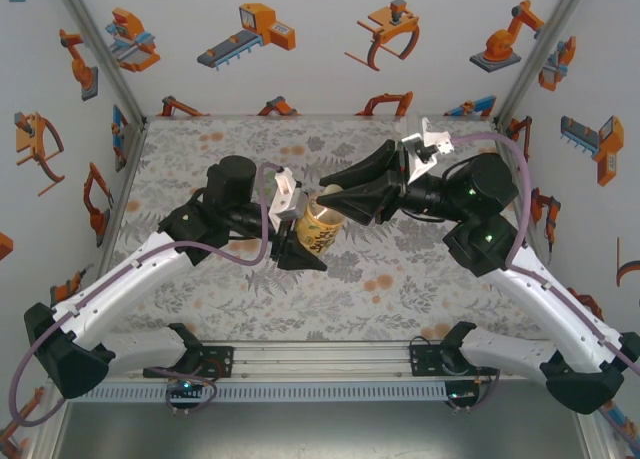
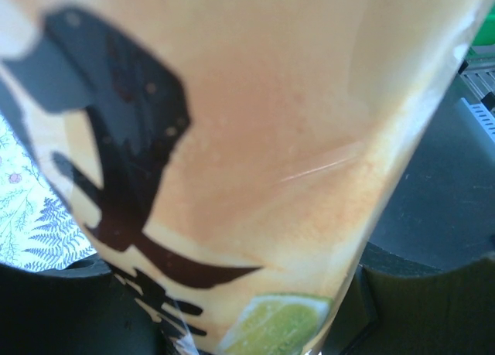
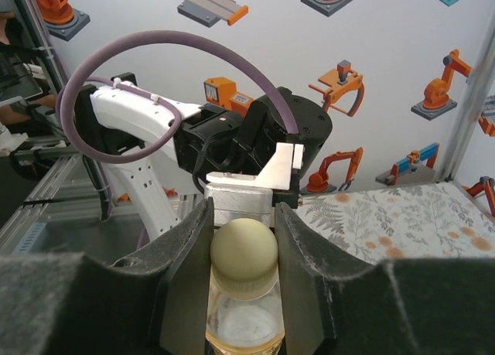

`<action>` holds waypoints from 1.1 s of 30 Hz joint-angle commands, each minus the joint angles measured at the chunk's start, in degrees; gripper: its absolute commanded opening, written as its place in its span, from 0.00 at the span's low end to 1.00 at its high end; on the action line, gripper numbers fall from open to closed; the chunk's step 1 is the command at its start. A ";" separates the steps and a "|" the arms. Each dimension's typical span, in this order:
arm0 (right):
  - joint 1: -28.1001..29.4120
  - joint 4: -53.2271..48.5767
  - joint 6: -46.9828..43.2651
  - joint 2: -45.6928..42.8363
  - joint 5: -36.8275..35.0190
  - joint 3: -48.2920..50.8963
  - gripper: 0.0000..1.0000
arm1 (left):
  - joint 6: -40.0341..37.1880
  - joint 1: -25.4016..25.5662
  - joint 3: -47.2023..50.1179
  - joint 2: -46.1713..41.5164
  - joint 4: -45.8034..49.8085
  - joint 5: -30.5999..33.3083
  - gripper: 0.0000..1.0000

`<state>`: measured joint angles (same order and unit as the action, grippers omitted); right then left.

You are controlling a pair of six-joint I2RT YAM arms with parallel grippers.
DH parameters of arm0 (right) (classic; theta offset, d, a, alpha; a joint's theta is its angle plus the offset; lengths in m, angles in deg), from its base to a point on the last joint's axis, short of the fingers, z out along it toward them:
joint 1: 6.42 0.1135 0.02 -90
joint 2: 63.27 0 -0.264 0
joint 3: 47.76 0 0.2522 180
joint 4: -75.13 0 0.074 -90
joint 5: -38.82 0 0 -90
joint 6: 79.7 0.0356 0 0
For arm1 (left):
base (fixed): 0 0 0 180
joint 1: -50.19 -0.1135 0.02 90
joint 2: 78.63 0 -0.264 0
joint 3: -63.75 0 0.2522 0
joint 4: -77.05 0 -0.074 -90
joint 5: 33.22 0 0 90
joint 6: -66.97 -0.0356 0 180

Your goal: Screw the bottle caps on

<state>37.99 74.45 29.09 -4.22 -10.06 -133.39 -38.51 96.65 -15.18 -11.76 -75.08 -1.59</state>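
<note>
The left fingers [image 1: 303, 257] are clenched around the yellow-labelled amber plastic bottle [image 1: 318, 231], holding it tilted over the floral-patterned desk [image 1: 400, 279]. In the left wrist view its label lies close between them. The right fingers [image 3: 186, 281] grasp the pale yellow-green round plastic cap [image 3: 244, 253], which sits between their pads on top of the bottle's clear neck. By the look of it, capping this bottle is partway done: the cap is seated, but how far it is threaded cannot be told, so turning is probably left.

Bright even light, soft shadows; left wrist view v. blurry w/ glare streak on bottle [image 2: 255, 162].
</note>
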 commanded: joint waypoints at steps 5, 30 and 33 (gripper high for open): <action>0.34 -0.34 -0.94 -1.04 0.78 -1.56 0.40 | 0.01 -0.05 -2.11 0.34 -0.42 -1.05 0.00; 0.42 -5.85 -0.44 -0.91 -27.52 1.87 0.00 | 6.49 0.70 1.12 1.18 -12.43 20.96 0.00; 0.45 -7.33 2.50 0.33 -37.22 1.73 0.00 | 6.98 1.73 1.23 2.39 -14.79 27.80 0.00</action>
<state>38.40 69.56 28.78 -4.94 -34.10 -132.32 -33.66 97.63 -14.02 -9.93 -83.48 17.45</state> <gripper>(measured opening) 0.355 0.532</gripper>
